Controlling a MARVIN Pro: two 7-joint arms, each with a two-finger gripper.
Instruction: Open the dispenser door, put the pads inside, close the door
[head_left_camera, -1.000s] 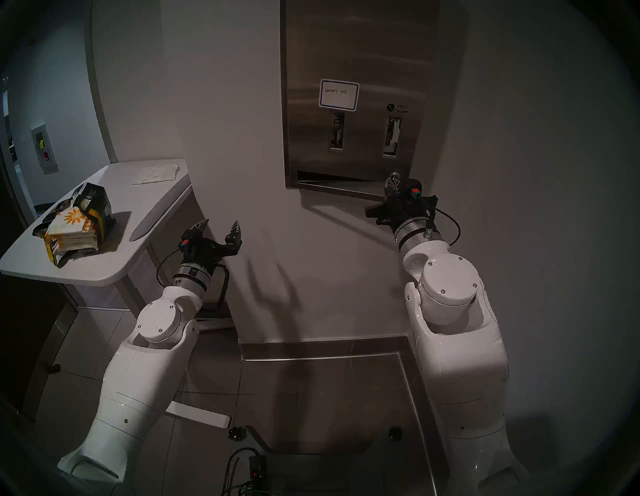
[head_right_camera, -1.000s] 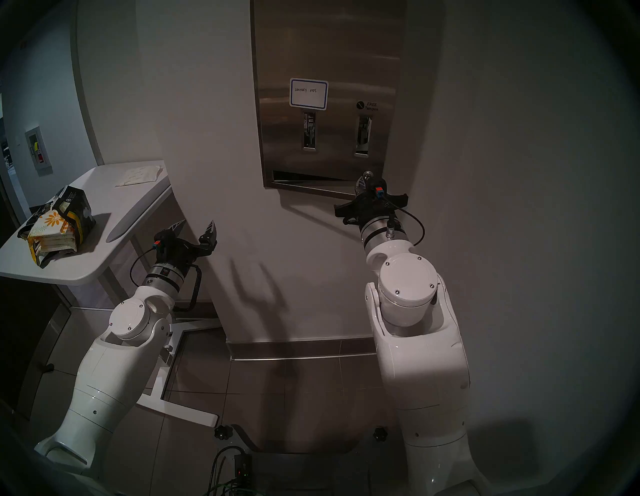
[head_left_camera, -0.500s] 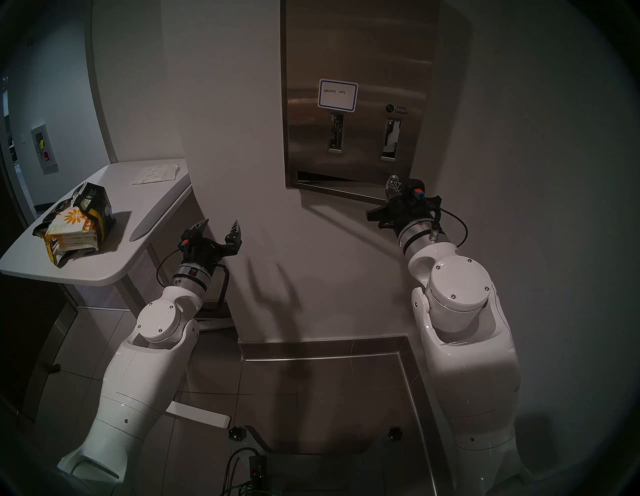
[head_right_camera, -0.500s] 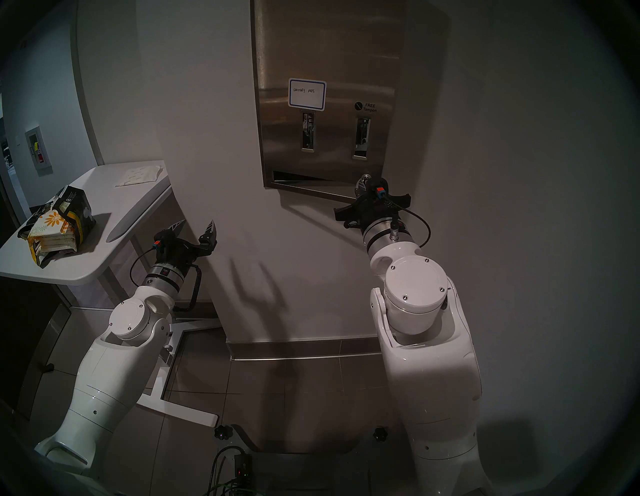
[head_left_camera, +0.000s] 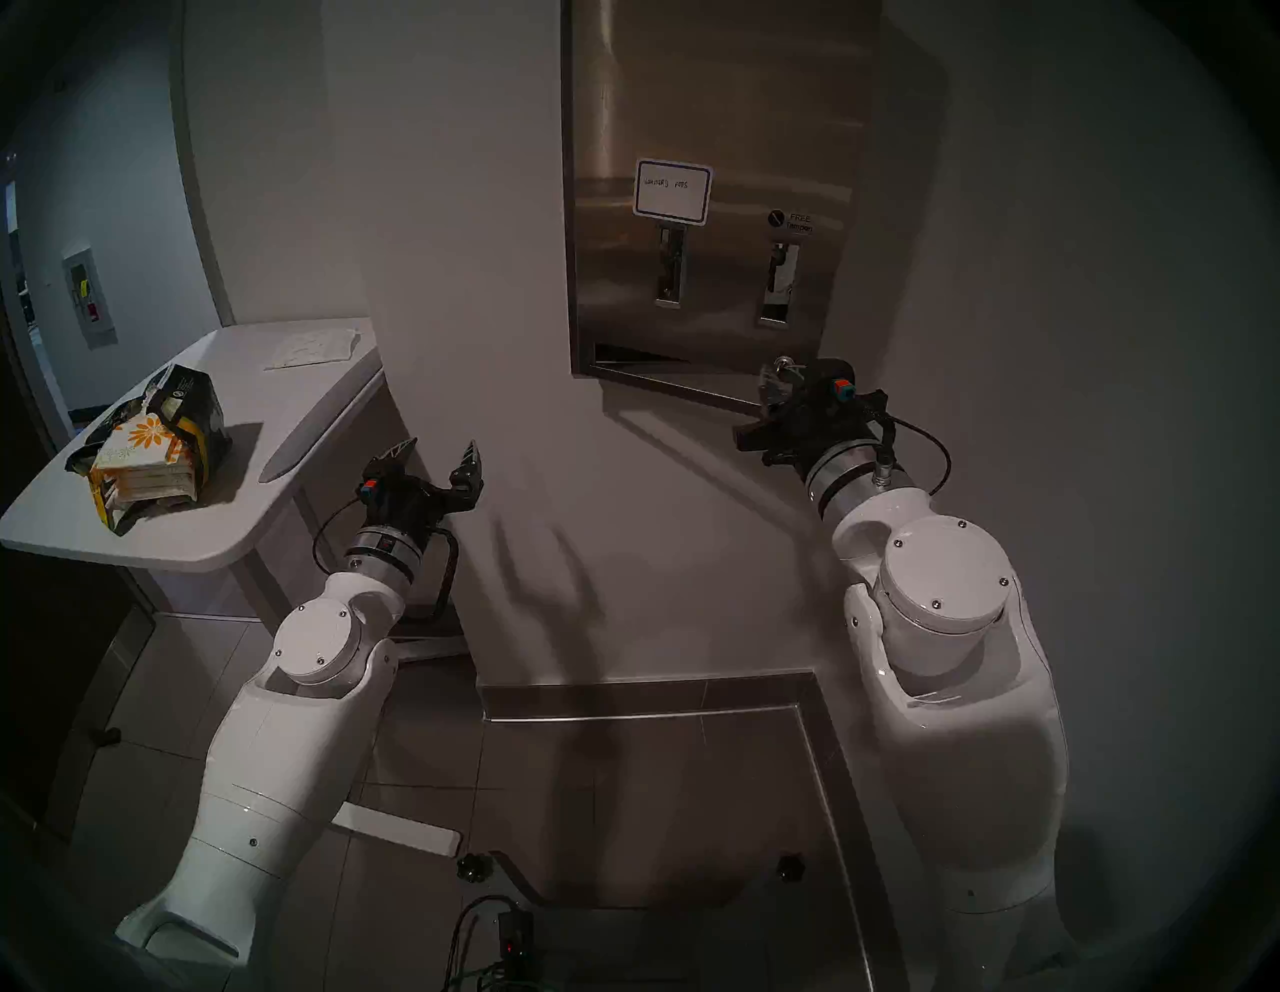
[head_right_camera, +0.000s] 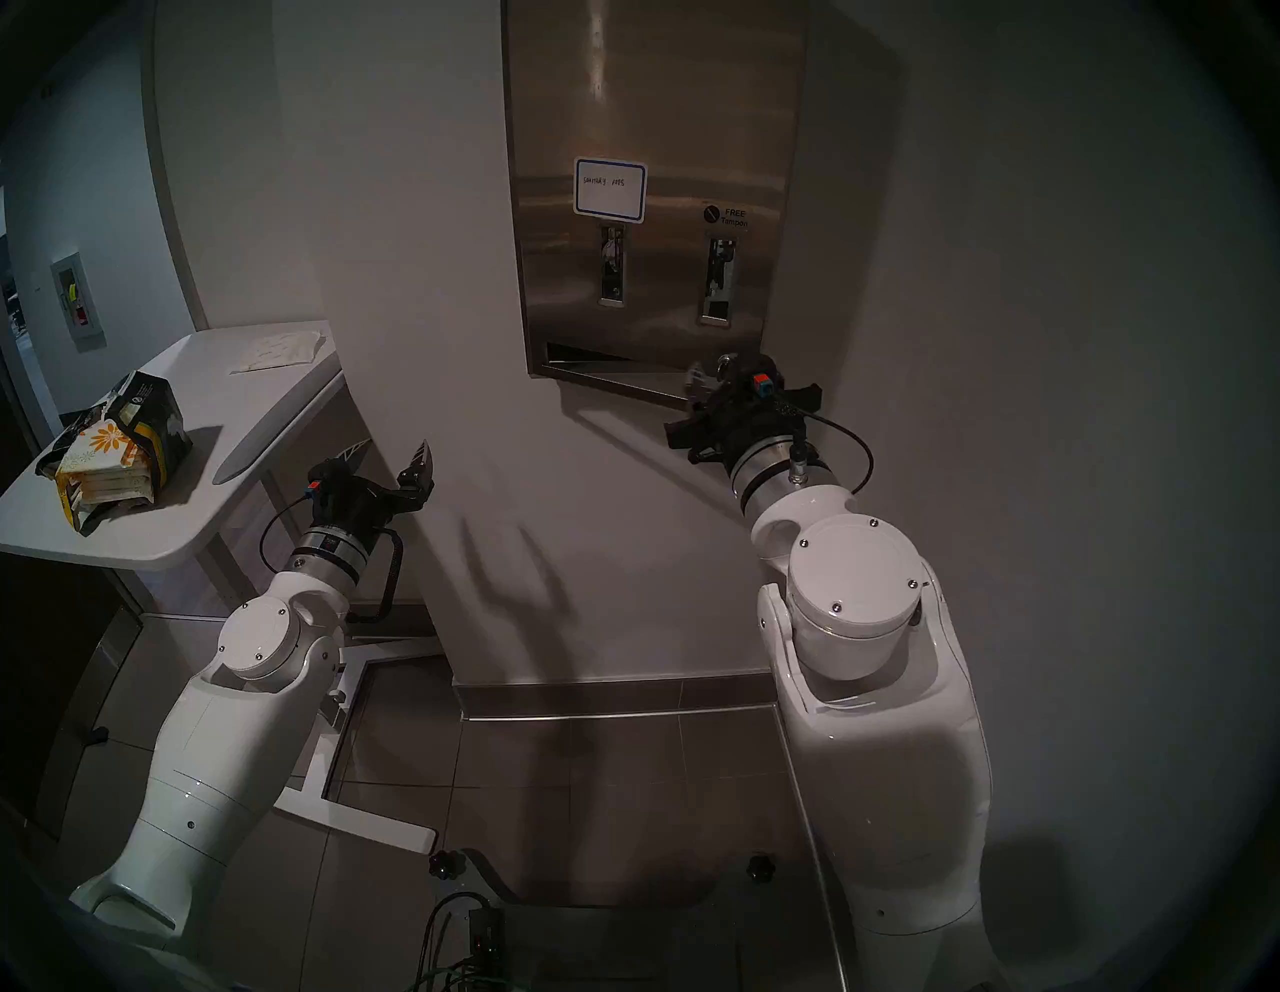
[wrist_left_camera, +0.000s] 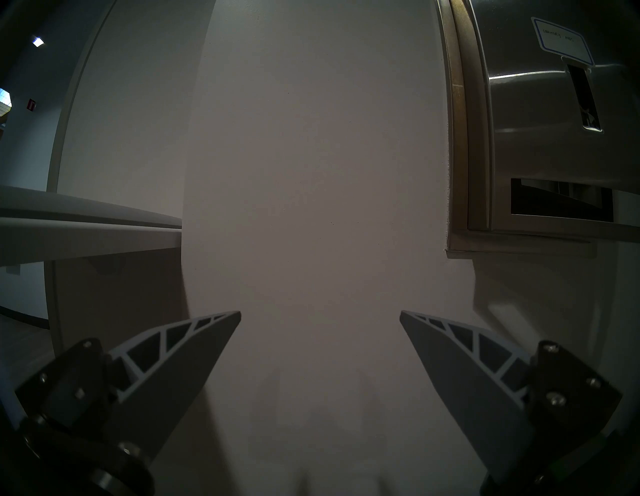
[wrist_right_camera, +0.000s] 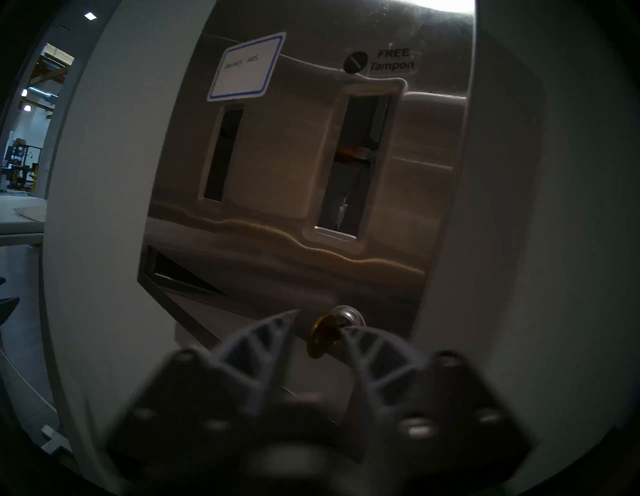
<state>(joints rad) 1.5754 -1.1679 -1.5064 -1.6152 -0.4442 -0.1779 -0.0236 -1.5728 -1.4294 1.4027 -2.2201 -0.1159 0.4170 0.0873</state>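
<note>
Swung further outward at its right edge since a second ago: the door (head_left_camera: 706, 263) of the dispenser (head_left_camera: 893, 138). Right gripper (wrist_right_camera: 320, 324) blurred, fingers parted around a brass key (wrist_right_camera: 317, 337) in the lock. Left gripper (head_left_camera: 440, 450) spread wide, empty, facing bare wall. Pads (head_left_camera: 142, 450) well to the left on the white table (head_left_camera: 208, 540).

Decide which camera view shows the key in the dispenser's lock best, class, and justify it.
The right wrist view: the brass key fills the foreground, between the right end effector's parted fingers. Both head views show only a tiny glint there; the left wrist view misses it.
</note>
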